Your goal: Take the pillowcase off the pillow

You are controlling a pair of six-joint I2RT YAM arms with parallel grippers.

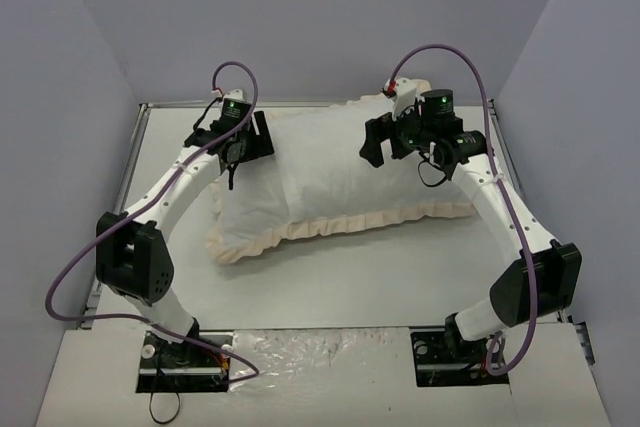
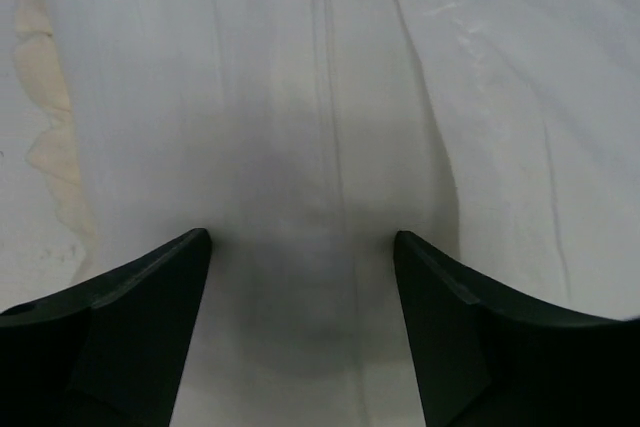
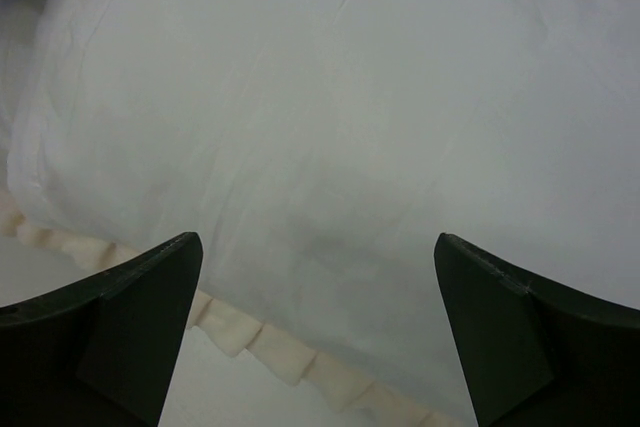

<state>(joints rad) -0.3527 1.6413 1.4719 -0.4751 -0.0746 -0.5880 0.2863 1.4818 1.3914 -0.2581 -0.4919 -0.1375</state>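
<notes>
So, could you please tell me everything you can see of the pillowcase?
The pillowcase shows a smooth, faintly creased white face on top, edged by a cream ruffled frill. It looks plump, evidently filled. It lies flat on the table, slightly askew, its left end nearer the arms. The open left pincer straddles fabric at its left end, though contact is unclear. The open right pincer hovers above its right part.

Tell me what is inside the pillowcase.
Only the pillowcase, white with a cream frill, shows. It bulges, so something fills it, but the fabric covers the pillow itself.
</notes>
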